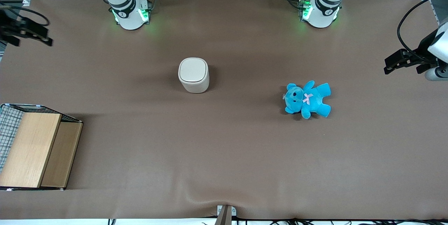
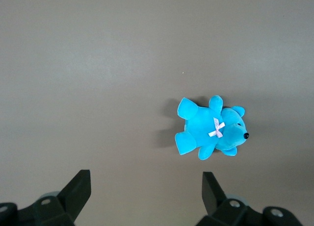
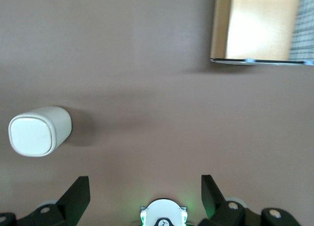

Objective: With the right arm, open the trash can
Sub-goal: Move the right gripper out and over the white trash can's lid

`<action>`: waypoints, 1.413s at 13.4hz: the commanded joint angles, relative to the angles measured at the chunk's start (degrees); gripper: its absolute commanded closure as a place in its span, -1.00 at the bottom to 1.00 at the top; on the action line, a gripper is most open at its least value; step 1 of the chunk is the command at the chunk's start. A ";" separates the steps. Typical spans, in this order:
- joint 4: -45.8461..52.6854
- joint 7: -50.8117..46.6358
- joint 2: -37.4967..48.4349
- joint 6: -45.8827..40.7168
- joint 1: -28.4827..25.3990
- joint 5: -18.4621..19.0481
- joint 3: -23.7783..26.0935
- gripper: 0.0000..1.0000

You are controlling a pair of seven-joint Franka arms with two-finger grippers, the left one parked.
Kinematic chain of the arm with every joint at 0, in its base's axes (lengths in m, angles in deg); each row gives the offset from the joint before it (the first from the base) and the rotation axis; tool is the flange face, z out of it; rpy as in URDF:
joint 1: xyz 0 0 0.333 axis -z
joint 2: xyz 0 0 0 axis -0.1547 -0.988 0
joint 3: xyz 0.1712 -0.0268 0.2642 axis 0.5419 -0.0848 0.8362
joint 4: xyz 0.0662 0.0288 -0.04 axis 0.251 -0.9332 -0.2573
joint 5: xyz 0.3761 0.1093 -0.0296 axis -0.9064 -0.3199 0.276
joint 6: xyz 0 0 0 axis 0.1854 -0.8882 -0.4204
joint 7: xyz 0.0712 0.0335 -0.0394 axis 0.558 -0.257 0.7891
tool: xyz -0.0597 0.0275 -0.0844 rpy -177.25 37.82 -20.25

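Note:
The trash can (image 1: pixel 193 75) is a small cream-white bin with its flat lid shut, standing upright near the middle of the brown table. It also shows in the right wrist view (image 3: pixel 38 131). The right arm rises from its green-lit base (image 1: pixel 130 12). Its black gripper (image 1: pixel 25 32) hangs high over the working arm's end of the table, well apart from the trash can. In the right wrist view the gripper (image 3: pixel 145 196) is open and empty, with its fingers (image 3: pixel 77 195) spread wide.
A blue teddy (image 1: pixel 308 99) lies toward the parked arm's end, also seen in the left wrist view (image 2: pixel 211 132). A wooden box (image 1: pixel 33 149) with a wire mesh side stands at the working arm's end, near the front edge, and shows in the right wrist view (image 3: pixel 257 25).

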 commanded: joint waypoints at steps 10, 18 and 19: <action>-16.32 -6.23 -3.00 2.17 -14.14 -9.45 0.12 -1.00; -20.73 -18.38 -8.44 11.41 -28.30 -13.48 0.12 0.66; -20.73 -19.52 -9.67 12.11 -29.18 -14.45 0.12 1.00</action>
